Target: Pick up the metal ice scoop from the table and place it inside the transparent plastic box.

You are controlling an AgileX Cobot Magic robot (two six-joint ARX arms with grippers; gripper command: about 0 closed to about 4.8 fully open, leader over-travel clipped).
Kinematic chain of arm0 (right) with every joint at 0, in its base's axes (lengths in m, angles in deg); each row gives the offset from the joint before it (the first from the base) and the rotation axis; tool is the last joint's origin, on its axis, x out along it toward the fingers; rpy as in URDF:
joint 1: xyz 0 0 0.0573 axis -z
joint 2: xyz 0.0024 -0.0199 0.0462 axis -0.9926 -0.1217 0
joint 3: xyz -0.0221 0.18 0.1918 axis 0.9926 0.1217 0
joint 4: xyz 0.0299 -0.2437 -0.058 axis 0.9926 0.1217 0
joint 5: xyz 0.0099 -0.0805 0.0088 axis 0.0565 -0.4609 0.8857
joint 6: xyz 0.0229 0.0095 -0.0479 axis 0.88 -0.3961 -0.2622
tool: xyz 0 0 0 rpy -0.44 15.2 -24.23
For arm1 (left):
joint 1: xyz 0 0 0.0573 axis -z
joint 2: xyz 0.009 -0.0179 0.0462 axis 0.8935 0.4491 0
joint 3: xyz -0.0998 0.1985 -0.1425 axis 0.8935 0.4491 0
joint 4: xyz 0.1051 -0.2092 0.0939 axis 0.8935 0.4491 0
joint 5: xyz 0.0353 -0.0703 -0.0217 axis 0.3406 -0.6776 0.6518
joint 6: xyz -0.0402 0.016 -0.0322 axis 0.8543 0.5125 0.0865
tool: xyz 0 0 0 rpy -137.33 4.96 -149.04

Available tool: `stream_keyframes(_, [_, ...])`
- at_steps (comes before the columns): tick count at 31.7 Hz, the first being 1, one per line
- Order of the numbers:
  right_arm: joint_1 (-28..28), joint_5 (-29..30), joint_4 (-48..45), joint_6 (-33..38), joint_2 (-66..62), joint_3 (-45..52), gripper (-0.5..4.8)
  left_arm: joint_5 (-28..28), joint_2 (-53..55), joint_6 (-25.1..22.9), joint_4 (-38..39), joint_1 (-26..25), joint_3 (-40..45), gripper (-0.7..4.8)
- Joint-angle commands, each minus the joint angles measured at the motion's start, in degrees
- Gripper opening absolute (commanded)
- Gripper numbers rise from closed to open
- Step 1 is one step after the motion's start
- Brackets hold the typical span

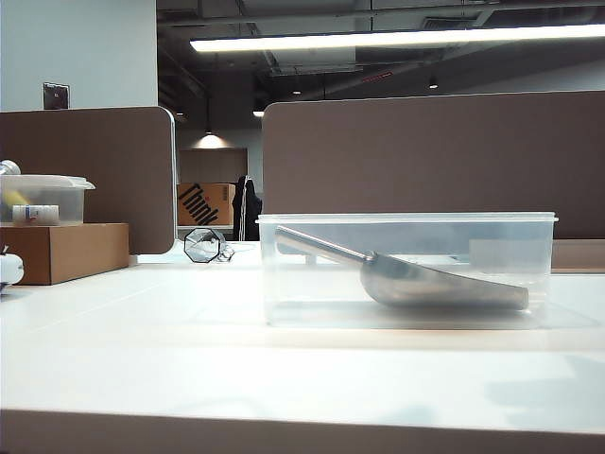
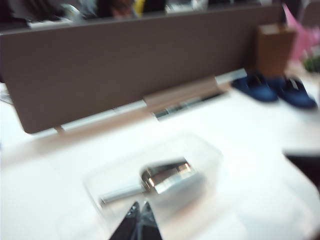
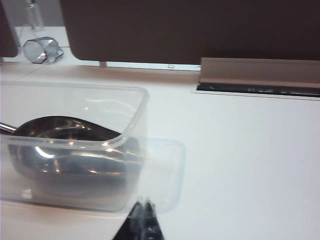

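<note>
Your table [image 1: 142,350] is the widest thing here, a flat white top running the full width of the exterior view with its darker edge nearest the camera, and neither arm shows anywhere over it in that view. On it, right of the middle, stands the transparent plastic box [image 1: 406,270], upright on its base with its rimmed top open. Inside it you find the metal ice scoop [image 1: 430,282], resting on the box floor: the deep bowl lies low toward the right end with its flat lip pointing right, and the thin rod handle slopes up toward the left wall. So, judging from how things lie, the pick and the placement are both done, and all that looks left for you is to bring the arms home.

The left gripper [image 2: 140,220] shows in its wrist view as two dark tips pressed together with nothing between them, above the box and clear of it; that picture is blurred, so finer detail is lost to you. The right gripper [image 3: 142,220] is likewise clenched on nothing, its tips meeting just outside the near corner of the box, with the scoop's bowl visible through the clear wall beside it
</note>
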Motion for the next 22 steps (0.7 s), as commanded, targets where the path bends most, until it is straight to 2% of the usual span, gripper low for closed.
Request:
stream_keyframes(1, [1.38, 0.02, -0.72, -0.11, -0.04, -0.04, -0.01, 7.23, 0.11, 4.35, 1.66, 6.19, 3.08, -0.06])
stream_keyframes(5, [2.01, 0.00, -0.72, -0.11, -0.04, -0.04, -0.01, 12.83, 0.11, 9.01, 1.68, 11.63, 5.95, -0.06])
stream_keyframes(9, [2.01, 0.00, -0.74, -0.11, -0.04, -0.04, -0.01, 15.58, 0.11, 9.86, 1.77, 14.47, 7.56, -0.06])
stream_keyframes(22, [1.92, 0.00, -0.72, -0.11, -0.04, -0.04, -0.01, 15.47, 0.11, 10.03, 3.41, 14.56, 7.56, -0.06])
